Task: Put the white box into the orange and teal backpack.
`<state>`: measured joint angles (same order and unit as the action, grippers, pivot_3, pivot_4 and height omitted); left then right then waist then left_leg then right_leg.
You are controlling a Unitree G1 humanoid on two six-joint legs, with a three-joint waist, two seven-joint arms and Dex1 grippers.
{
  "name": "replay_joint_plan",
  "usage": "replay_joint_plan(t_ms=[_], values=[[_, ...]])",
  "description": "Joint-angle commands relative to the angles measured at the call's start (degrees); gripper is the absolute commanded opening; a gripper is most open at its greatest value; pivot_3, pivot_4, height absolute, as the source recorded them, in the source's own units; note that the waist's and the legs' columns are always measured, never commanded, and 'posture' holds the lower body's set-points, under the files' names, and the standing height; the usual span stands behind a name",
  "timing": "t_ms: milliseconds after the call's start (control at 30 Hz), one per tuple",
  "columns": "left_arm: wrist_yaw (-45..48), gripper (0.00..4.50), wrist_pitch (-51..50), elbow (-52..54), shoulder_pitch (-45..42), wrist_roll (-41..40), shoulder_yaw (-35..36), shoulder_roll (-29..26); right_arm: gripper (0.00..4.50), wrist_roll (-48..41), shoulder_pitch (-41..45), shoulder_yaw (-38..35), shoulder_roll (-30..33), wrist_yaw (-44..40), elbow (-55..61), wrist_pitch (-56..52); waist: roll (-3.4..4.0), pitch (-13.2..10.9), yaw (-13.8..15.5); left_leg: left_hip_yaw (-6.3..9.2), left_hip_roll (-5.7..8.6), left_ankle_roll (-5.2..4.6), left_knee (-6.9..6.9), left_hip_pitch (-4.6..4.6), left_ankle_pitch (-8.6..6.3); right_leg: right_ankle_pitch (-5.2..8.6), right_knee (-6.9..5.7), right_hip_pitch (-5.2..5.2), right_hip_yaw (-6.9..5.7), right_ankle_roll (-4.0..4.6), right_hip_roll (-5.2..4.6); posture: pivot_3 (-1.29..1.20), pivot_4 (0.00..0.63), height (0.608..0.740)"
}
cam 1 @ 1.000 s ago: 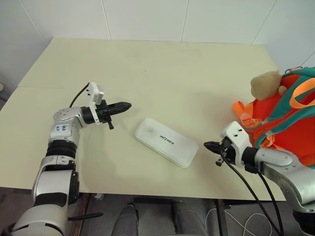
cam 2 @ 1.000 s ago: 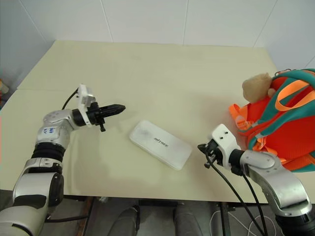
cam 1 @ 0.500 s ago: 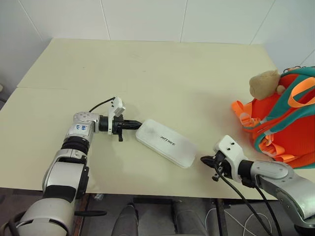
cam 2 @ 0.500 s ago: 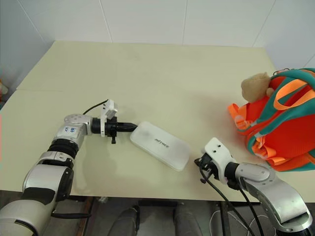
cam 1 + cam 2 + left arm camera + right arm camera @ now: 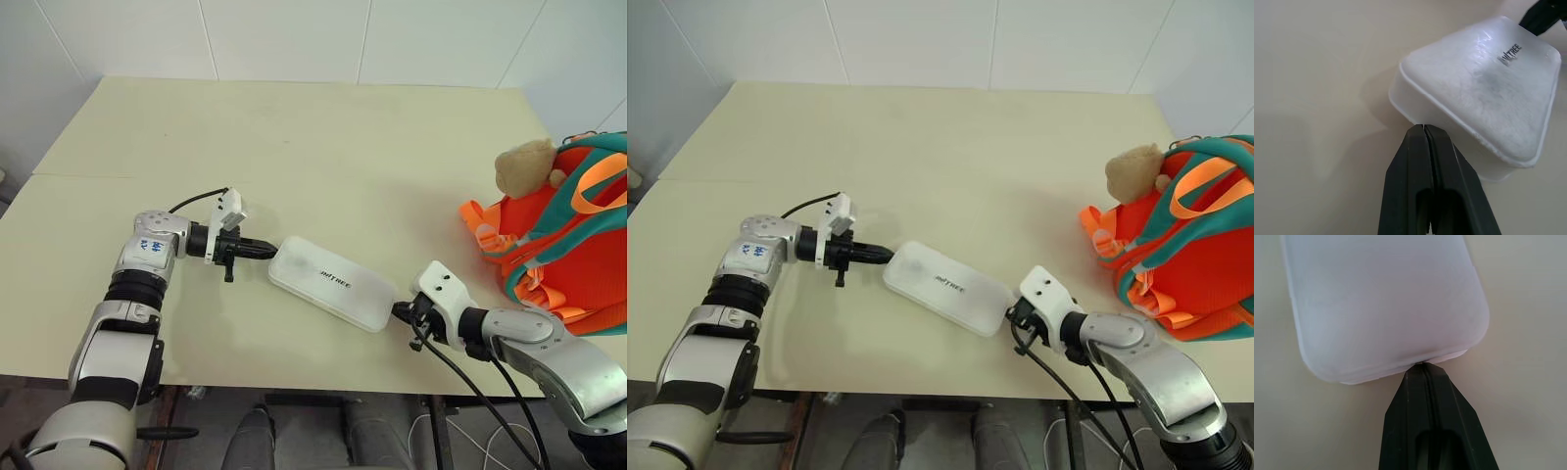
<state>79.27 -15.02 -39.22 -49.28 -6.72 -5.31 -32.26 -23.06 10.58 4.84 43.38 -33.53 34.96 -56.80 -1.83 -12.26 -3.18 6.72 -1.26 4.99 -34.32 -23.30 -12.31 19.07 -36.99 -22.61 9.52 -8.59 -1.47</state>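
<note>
Lying flat near the worktop's (image 5: 323,147) front edge, the white box (image 5: 331,282) is a rounded-cornered case with small dark lettering on top. Both grippers are pressed together: the right gripper (image 5: 400,312) touches its right end, the left gripper (image 5: 266,252) its left end. Farther back, at the right edge, sits the orange and teal backpack (image 5: 578,245) with a tan plush toy (image 5: 524,168).

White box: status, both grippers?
Left gripper shut, tip at one end of white box. Right gripper shut, tip at other end. Box flat on table, backpack unobstructed.
</note>
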Motion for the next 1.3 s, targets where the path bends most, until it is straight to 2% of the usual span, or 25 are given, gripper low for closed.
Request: replay_joint_plan(t_ms=[33, 467, 1000, 1300], values=[[2.4, 0.03, -4.2, 8.9, 2.0, -1.6, -1.9, -0.4, 0.00, -0.1, 2.2, 1.0, -0.2, -2.0, 0.7, 3.5, 0.00, 0.0, 0.1, 0.00, 0.00, 0.00, 0.00, 0.00, 0.00, 0.00, 0.00, 0.00, 0.00, 0.00, 0.00, 0.00, 0.150, 0.740], [0.6, 0.03, -16.6, 27.4, 10.8, -3.1, -3.2, -5.1, 0.00, -1.3, 4.0, 0.9, 1.4, -10.2, -0.6, 6.8, 0.00, 0.0, 0.0, 0.00, -0.01, 0.00, 0.02, 0.00, 0.00, 0.02, 0.02, 0.00, -0.02, 0.03, -0.01, 0.00, 0.150, 0.740], [-1.7, 0.03, -21.8, 33.4, 13.5, -3.6, -3.7, -6.4, 0.00, 5.2, 5.1, 3.6, 2.6, -11.7, -6.6, 11.2, 0.00, 0.0, 0.0, 0.00, 0.00, 0.00, -0.01, 0.01, 0.00, 0.02, 0.03, 0.02, -0.03, 0.04, -0.02, 0.00, 0.150, 0.740], [-3.9, 0.03, -21.7, 31.9, 14.4, -3.3, -2.3, -7.2, 0.00, 5.8, 4.7, 3.3, 2.8, -12.2, -6.6, 11.3, 0.00, 0.0, 0.0, 0.00, 0.00, 0.00, -0.02, 0.01, 0.00, 0.02, 0.03, 0.03, -0.03, 0.04, -0.02, 0.00, 0.150, 0.740]])
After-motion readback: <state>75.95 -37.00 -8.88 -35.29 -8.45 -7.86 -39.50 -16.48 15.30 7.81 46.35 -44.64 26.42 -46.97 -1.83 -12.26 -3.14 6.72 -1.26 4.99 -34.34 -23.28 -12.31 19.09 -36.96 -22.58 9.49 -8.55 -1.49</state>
